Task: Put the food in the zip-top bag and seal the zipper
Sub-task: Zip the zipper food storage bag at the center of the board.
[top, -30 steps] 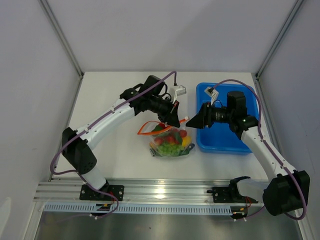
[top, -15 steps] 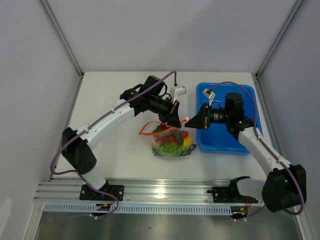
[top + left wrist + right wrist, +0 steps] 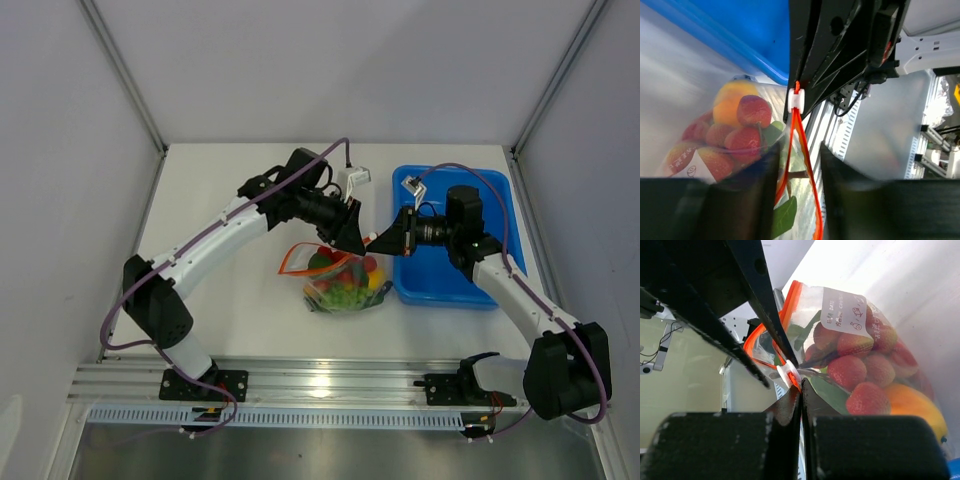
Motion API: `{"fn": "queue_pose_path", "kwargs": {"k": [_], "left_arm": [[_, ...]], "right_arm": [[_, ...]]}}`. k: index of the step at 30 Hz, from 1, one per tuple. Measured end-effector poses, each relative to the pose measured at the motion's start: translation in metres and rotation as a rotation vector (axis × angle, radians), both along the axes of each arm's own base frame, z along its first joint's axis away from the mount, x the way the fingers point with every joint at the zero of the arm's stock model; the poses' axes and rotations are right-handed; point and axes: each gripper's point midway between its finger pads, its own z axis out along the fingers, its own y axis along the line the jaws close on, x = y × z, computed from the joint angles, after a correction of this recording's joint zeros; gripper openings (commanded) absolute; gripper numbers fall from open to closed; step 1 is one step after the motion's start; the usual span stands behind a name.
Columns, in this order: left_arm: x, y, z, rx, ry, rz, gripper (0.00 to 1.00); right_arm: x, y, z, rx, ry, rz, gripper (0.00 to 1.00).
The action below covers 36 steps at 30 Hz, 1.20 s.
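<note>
1. Two sets of fingers meet just above the zip-top bag (image 3: pixel 340 285), which lies on the worktop (image 3: pixel 200 180).
2. Right fingers (image 3: pixel 785 415) are pinched together on the zipper (image 3: pixel 790 300) at its white slider (image 3: pixel 796 100).
3. Left fingers (image 3: pixel 757 195) stand narrowly apart, with the orange strip running between them.
4. Toy food (image 3: pixel 860 370) fills the bag below the fingertips.
5. Blue tub (image 3: pixel 450 280) sits behind the right fingers.

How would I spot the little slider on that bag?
Left of the blue plastic tub lies a clear crinkly bag of toy food. An orange-red strip runs along its mouth; the small white plastic slider sits at the strip's tub-side end, pinched by the right gripper, the only white piece on it.
</note>
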Motion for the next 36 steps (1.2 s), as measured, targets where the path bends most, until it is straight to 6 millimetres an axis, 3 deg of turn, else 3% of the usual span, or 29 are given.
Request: {"fn": "queue_pose_path", "kwargs": {"k": [9,33,36], "left_arm": [[0.009,-0.005,0.025,-0.051,-0.016,0.033,0.52],[0.024,-0.02,0.024,-0.062,0.021,0.055,0.44],[0.024,-0.02,0.022,-0.059,0.027,0.055,0.37]], "right_arm": [[-0.002,0.0,0.0,-0.007,-0.006,-0.021,0.0],[-0.001,0.0,0.001,-0.017,-0.016,-0.048,0.0],[-0.001,0.001,0.001,-0.017,-0.016,-0.046,0.0]]}}
